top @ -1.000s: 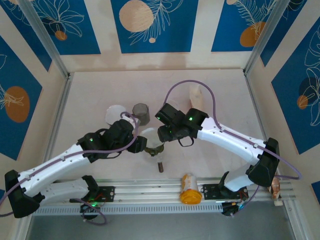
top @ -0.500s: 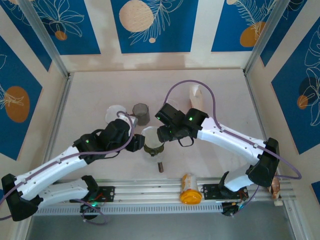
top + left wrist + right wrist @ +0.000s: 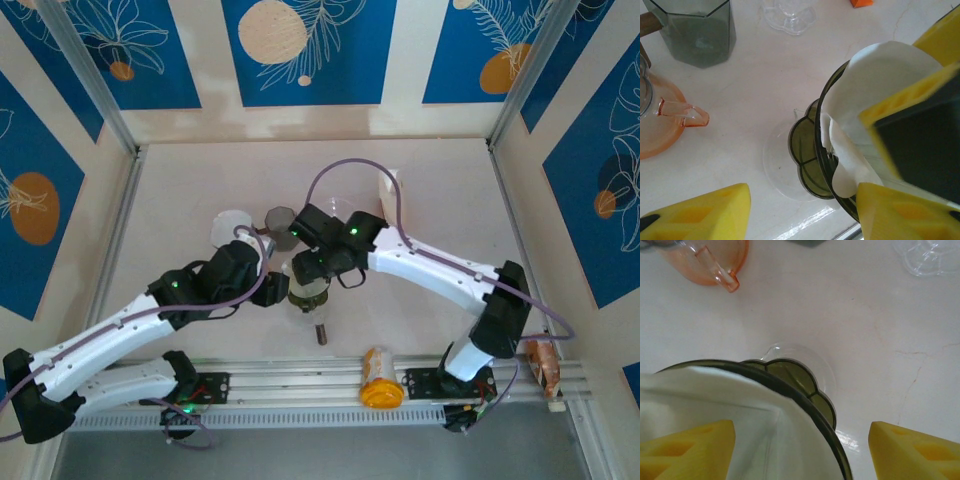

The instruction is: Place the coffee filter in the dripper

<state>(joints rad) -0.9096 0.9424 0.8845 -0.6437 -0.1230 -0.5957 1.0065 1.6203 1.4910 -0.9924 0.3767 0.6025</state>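
The dark green dripper (image 3: pixel 308 298) stands on its clear base in the middle of the table. The white paper filter (image 3: pixel 875 95) sits inside it, one edge curling over the rim (image 3: pixel 822 145). My right gripper (image 3: pixel 305 270) hangs over the dripper, open. In the right wrist view one of its fingers (image 3: pixel 690 447) is over the filter (image 3: pixel 715 400), and the other is outside the rim (image 3: pixel 805 400). My left gripper (image 3: pixel 280 290) is open just left of the dripper, its right finger (image 3: pixel 905 215) beside the rim and nothing between the fingers.
An orange glass pitcher (image 3: pixel 660 125) and a grey glass cup (image 3: pixel 282 222) stand just behind the dripper, with a clear glass piece (image 3: pixel 927 257) nearby. A small brown object (image 3: pixel 321 333) lies in front. An orange bottle (image 3: pixel 378 378) rests on the front rail.
My right arm has swung left, so its gripper now sits over the dripper and filter. My left gripper drew back slightly from the dripper and has held there.
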